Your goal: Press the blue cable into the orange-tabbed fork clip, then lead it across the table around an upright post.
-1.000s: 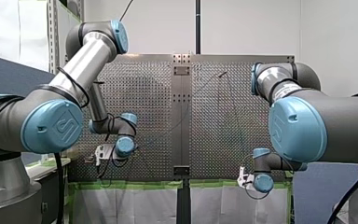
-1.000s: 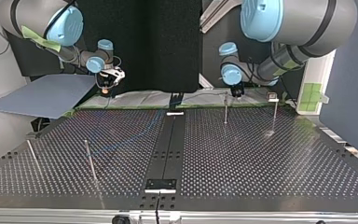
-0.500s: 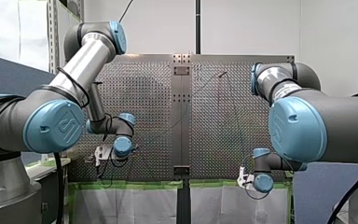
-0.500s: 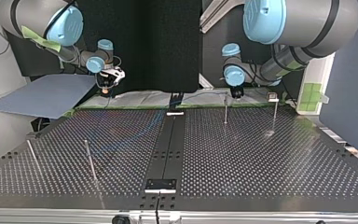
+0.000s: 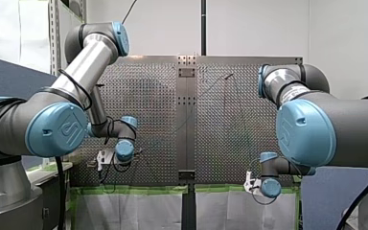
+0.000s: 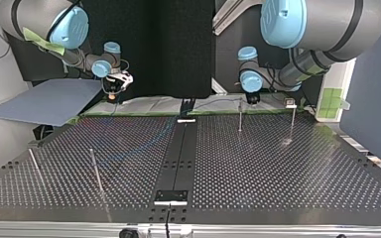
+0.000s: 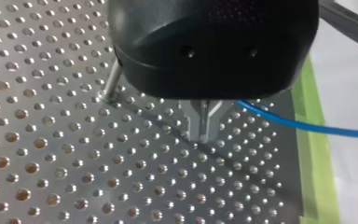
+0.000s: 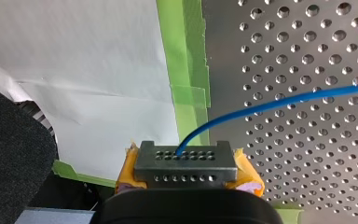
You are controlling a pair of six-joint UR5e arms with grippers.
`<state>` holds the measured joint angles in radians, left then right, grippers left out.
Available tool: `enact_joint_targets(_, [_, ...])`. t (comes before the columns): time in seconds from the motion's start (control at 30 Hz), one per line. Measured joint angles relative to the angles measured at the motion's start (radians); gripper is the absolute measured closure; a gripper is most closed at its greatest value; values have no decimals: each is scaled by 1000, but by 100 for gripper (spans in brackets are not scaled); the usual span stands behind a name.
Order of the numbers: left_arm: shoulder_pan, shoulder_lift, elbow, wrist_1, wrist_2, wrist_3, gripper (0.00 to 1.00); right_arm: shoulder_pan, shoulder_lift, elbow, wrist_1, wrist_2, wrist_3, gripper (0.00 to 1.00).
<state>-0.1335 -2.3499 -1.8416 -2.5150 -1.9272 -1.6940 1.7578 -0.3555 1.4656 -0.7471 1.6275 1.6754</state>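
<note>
Left gripper [image 7: 204,134]: metal fingers pressed together, tips just above table [image 7: 51,154]; hold on anything not visible.
Cable [image 7: 307,127]: blue; comes out from under left gripper's body beside the fingers, passes over green tape [image 7: 313,154] at the table edge.
Right gripper [image 8: 186,161]: clamped on grey block, cable coming out of it, between yellow pads, near the taped edge.
Post [image 7: 113,80]: upright, just beside left gripper, on the side away from cable.
Writing: logo on blue joint cap [image 5: 57,130], not legible.
</note>
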Motion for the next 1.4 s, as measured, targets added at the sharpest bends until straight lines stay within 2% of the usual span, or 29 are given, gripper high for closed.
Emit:
enact_joint_targets(1.07, [44,-1,30,-23,75,1,100,-4,0,-3,6,0,0,100])
enact_joint_targets(1.4, [62,0,32,-18,78,-8,100,-4,0,-3,6,0,0,100])
